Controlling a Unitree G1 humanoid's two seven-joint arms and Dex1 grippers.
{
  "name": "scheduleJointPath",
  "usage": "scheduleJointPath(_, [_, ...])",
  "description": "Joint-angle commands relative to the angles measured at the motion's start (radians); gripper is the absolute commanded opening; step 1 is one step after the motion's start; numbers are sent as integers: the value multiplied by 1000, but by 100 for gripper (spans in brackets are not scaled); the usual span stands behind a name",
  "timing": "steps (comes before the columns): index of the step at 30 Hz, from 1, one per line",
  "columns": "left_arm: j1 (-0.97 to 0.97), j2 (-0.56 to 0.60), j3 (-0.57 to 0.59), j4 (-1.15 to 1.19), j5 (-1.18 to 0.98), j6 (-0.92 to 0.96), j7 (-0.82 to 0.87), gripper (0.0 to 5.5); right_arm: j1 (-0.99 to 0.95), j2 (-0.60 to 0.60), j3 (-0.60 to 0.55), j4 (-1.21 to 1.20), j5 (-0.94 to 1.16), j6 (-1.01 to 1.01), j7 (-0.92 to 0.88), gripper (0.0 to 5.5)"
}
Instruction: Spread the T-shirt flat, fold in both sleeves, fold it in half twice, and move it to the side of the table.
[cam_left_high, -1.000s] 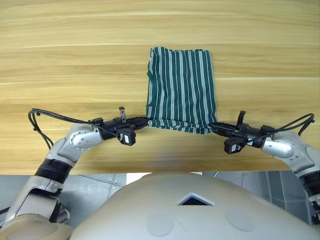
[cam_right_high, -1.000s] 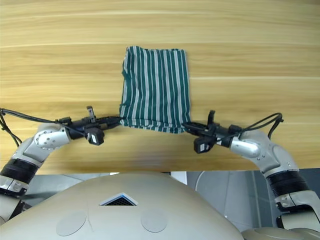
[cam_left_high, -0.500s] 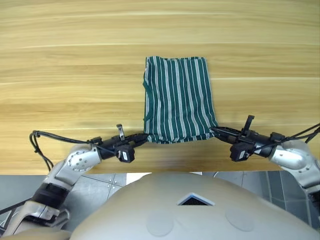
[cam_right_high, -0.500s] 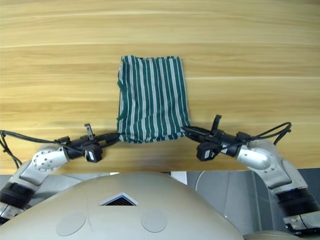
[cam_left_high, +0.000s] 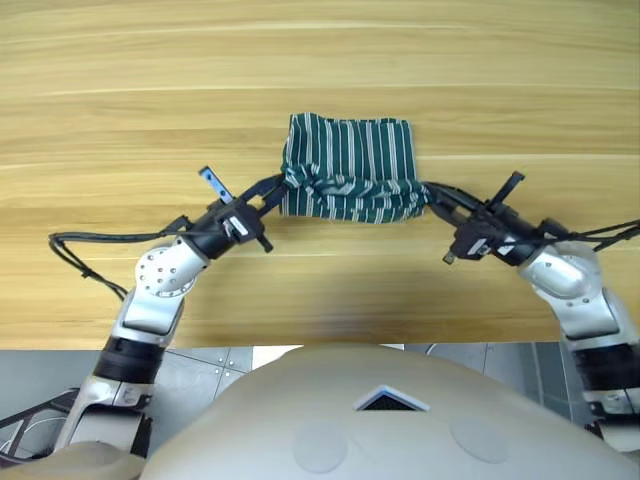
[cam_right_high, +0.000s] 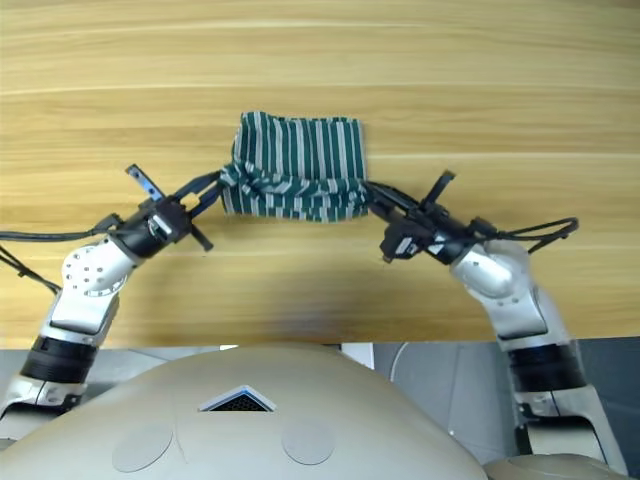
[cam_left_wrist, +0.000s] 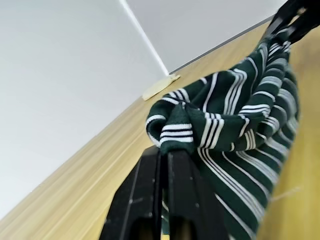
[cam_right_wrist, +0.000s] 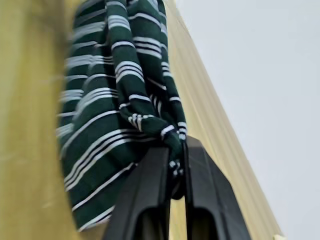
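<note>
You had bright, even light across the counter (cam_left_high: 320, 60), with faint sheen on the wood; wrist views were soft, the T-shirt (cam_right_wrist: 115, 90) blurred close up.

A light wooden table (cam_left_high: 320, 60), its long grain lines running from side to side, stretches across the head views, and past its near edge lies a grey tiled floor (cam_left_high: 215, 358). In the left wrist view a pale wall (cam_left_wrist: 60, 75) rises behind the table's far edge. A thin seam (cam_left_wrist: 145, 37) runs up the wall, and a small tan patch (cam_left_wrist: 160, 86) sits at its foot where wall meets tabletop.
</note>
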Motion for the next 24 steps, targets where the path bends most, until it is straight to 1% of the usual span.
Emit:
scheduleJointPath(1, [-83,-39,0,109,71,25,36,0,-103,63,-7,69,-46,37,-58,16])
scheduleJointPath(6, [-208,-89,2,264,137,22,89,0,-222,121,2,185,-129,73,-137,16])
scheduleJointPath(11, [-276,-132,-2,391,173,3,132,0,-317,164,31,308,-197,90,-195,16])
scheduleJointPath(14, [-300,-163,-17,431,179,-8,137,0,-370,184,54,377,-231,101,-229,16])
scheduleJointPath(20, [-310,-188,-30,480,198,-18,140,0,-447,208,88,505,-275,106,-284,16])
scheduleJointPath(21, [-316,-193,-32,485,194,-18,137,0,-455,212,95,523,-280,106,-294,52])
scheduleJointPath(22, [-326,-202,-33,494,185,-15,130,34,-465,216,103,544,-286,106,-299,63])
scheduleJointPath(24, [-350,-213,-31,523,174,-10,123,64,-483,226,118,577,-297,104,-311,98])
